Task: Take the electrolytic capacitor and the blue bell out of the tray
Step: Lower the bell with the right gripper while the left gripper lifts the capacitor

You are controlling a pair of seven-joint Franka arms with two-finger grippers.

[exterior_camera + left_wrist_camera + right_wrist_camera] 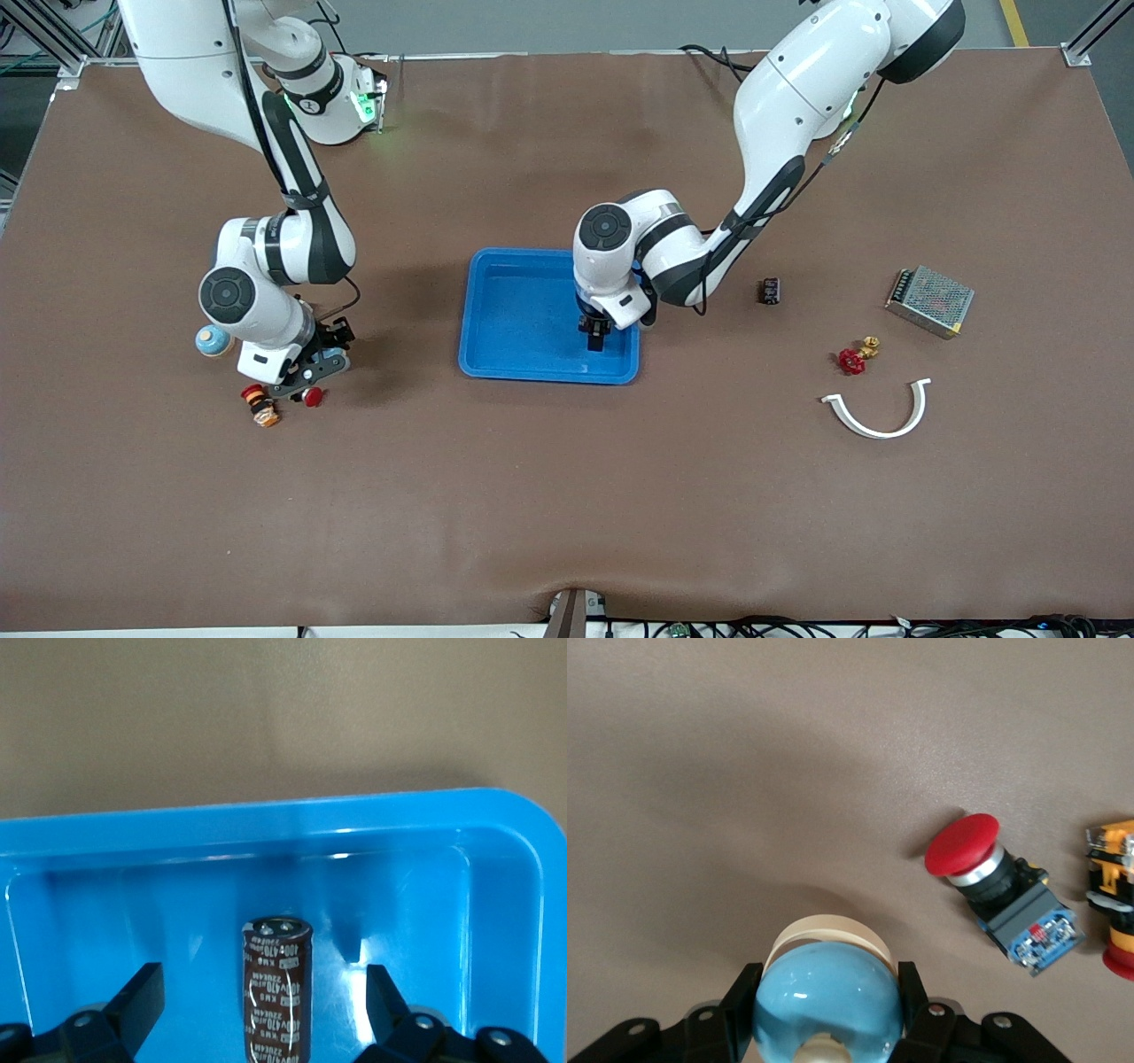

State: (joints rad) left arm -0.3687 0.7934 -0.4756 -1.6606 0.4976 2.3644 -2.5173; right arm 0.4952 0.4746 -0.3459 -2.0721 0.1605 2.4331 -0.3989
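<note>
Front view: right hand (306, 377) low over the counter (567, 496) beside the red push button (312, 396), clamped on the blue bell (828, 1001). Left hand (595, 339) in the blue tray (496, 310), fingers (137, 1001) spread wide, capacitor (276, 988) on its side between them, untouched.
</note>
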